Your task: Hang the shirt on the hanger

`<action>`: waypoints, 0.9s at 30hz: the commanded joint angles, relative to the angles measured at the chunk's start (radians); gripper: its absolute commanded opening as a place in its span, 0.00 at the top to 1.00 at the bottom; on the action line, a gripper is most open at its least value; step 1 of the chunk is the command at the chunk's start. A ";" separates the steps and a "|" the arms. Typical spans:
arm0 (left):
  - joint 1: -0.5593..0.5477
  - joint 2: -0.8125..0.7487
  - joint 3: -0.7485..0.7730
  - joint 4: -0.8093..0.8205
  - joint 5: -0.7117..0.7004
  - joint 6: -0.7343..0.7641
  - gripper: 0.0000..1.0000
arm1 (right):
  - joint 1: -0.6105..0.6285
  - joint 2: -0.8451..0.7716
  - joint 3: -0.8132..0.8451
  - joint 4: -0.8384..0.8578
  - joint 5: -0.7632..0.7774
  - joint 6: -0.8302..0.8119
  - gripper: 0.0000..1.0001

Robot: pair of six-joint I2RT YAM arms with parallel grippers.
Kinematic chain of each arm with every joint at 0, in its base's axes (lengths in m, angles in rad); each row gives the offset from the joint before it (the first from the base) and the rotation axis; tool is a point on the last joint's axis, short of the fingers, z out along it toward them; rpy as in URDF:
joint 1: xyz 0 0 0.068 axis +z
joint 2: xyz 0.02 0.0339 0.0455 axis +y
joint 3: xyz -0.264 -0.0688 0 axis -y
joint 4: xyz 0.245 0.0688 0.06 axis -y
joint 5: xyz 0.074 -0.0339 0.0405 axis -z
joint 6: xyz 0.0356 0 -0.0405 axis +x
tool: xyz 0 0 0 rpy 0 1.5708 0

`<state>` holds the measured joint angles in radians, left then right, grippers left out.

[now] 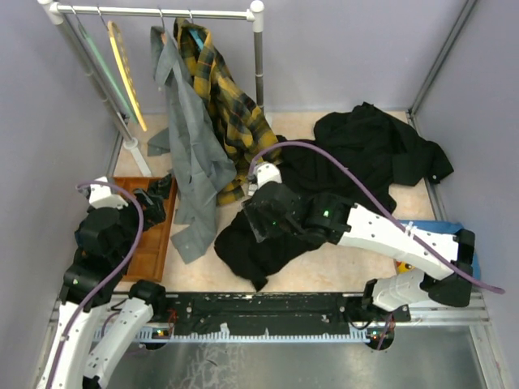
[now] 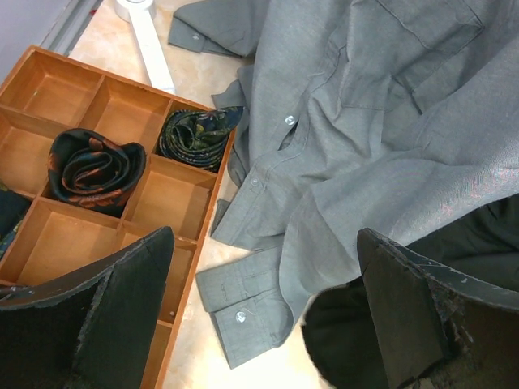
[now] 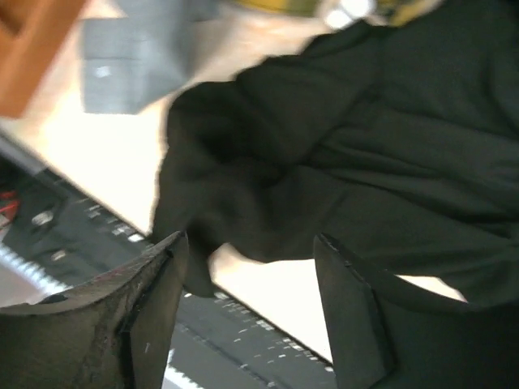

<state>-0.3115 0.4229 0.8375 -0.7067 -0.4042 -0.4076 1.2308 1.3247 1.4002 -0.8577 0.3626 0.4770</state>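
Dark fingers (image 2: 130,308) of my left end effector (image 2: 264,235) fill the bottom of the left wrist view, spread wide with nothing between them. It hovers over the right edge of a wooden tray (image 2: 212,207) and the buttoned cuff of a gray shirt (image 2: 389,138), which hangs from the rail (image 1: 162,12) and spills onto the pale desk (image 2: 195,356). Two neighbouring tray compartments each hold a rolled tie: a dark one with rusty marks (image 2: 97,166) and a greenish patterned one (image 2: 195,134). My right end effector (image 3: 250,239) is also released, its jaws apart and empty, and it hangs well above the near left part of the black shirt (image 3: 389,138). From above, the shirt (image 1: 373,150) lies crumpled on the desk (image 1: 324,259), running from the far right corner toward the near middle, where my right end effector (image 1: 259,215) sits over it. I cannot tell whether that black heap is one garment or two. My left end effector (image 1: 154,203) is at the left side, over the tray (image 1: 150,243). The yellow hanger (image 1: 126,73) hangs bare on the rail at the far left, just beside a pale green hanger (image 1: 97,61), well apart from the black shirt. A yellow-and-black plaid shirt (image 1: 223,105) hangs behind the gray one (image 1: 190,154).
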 commanded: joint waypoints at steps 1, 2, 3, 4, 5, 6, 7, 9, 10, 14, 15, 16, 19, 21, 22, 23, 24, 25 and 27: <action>0.005 0.060 0.043 0.015 0.062 0.032 0.00 | -0.138 -0.117 -0.039 0.017 0.156 0.047 0.30; 0.005 0.075 0.049 0.014 0.075 0.034 0.00 | -0.188 -0.134 -0.054 0.003 0.143 0.046 0.28; 0.005 0.088 0.055 0.010 0.086 0.036 0.00 | -0.249 -0.155 -0.072 -0.003 0.130 0.039 0.27; 0.005 0.102 0.059 0.005 0.094 0.035 0.00 | -0.307 -0.176 -0.091 -0.002 0.112 0.027 0.26; 0.005 0.111 0.061 0.004 0.105 0.035 0.00 | -0.378 -0.196 -0.112 0.002 0.097 0.017 0.24; 0.005 0.119 0.062 0.006 0.115 0.035 0.00 | -0.481 -0.216 -0.136 0.014 0.081 0.010 0.23; 0.005 0.126 0.060 0.008 0.123 0.031 0.00 | -0.558 -0.230 -0.163 0.032 0.057 0.004 0.21; 0.005 0.137 0.059 0.012 0.143 0.023 0.00 | -0.726 -0.242 -0.208 0.087 -0.020 -0.008 0.20; 0.006 0.143 0.061 0.011 0.152 0.019 0.00 | -0.795 -0.231 -0.225 0.111 -0.062 -0.012 0.19; 0.006 0.157 0.069 -0.014 0.171 -0.001 0.00 | -0.960 -0.133 -0.255 0.203 -0.162 -0.016 0.18; 0.005 0.155 0.068 -0.020 0.171 -0.004 0.00 | -0.978 -0.101 -0.252 0.223 -0.168 -0.013 0.18; 0.005 0.150 0.068 -0.025 0.171 -0.007 0.00 | -0.992 -0.068 -0.253 0.254 -0.172 -0.010 0.17; 0.005 0.131 0.066 -0.031 0.169 -0.011 0.00 | -1.031 0.043 -0.245 0.334 -0.199 0.003 0.17; 0.005 0.127 0.080 -0.038 0.180 -0.013 0.00 | -1.056 0.129 -0.223 0.366 -0.186 0.006 0.17; 0.005 0.127 0.092 -0.043 0.187 -0.016 0.00 | -1.066 0.170 -0.208 0.382 -0.186 0.006 0.17; 0.005 0.129 0.104 -0.047 0.195 -0.020 0.00 | -1.071 0.209 -0.193 0.389 -0.183 0.003 0.17; 0.005 0.129 0.114 -0.049 0.205 -0.025 0.00 | -1.075 0.250 -0.170 0.392 -0.176 -0.003 0.17; 0.005 0.130 0.122 -0.050 0.210 -0.032 0.00 | -1.077 0.284 -0.151 0.393 -0.167 -0.008 0.17; 0.005 0.129 0.136 -0.049 0.224 -0.046 0.00 | -1.077 0.370 -0.124 0.401 -0.162 -0.014 0.17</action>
<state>-0.3115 0.5606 0.9218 -0.7525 -0.2230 -0.4232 0.1623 1.5951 1.1786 -0.5396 0.1894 0.4786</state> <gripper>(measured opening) 0.998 0.831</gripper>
